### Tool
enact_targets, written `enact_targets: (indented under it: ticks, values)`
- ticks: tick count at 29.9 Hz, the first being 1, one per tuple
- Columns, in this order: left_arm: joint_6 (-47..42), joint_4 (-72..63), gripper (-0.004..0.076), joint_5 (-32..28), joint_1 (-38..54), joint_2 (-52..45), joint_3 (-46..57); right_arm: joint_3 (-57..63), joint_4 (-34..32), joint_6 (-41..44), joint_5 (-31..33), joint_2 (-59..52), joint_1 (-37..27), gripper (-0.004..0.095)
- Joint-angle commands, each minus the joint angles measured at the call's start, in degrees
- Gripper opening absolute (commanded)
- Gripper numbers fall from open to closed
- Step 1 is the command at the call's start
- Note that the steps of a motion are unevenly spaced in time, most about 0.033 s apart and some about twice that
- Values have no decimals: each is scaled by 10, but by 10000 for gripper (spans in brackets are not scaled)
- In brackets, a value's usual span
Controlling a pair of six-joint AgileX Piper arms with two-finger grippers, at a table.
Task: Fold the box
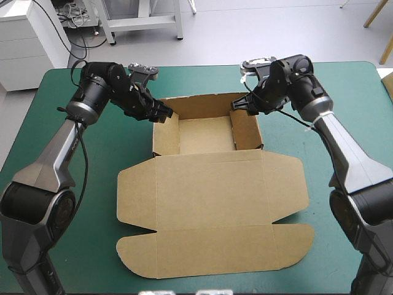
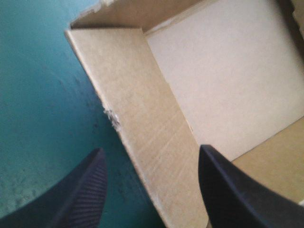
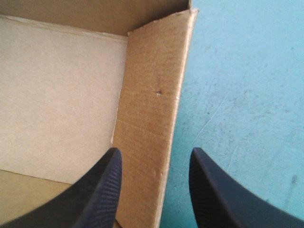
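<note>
Nearest me the brown box has its lid flat on the teal-green cover; beyond it stands the open tray. My left gripper has its black fingers apart, with the tray's left wall between them. The right gripper, also spread, straddles the right wall. The risk, I judge, is that an uneven squeeze buckles a wall or drags the tray askew.

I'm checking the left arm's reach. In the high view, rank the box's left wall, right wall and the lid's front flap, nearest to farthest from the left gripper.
1. Left wall, between the left gripper's open fingers.
2. Right wall, across the tray.
3. Front flap, by the table's near edge.
</note>
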Motion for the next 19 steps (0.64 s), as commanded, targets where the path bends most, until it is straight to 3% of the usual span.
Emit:
enact_targets:
  ticks: [1,14,19]
  values:
    - [-5,-16,402,27,-4,-43,-64,-21,0,-6,-12,-73,-4,420]
    - [-1,-14,365,27,-4,-202,-98,-21,3,-3,-12,-149,-4,420]
    - [33,-13,333,27,-4,-290,-22,-20,0,-3,-12,-132,-4,420]
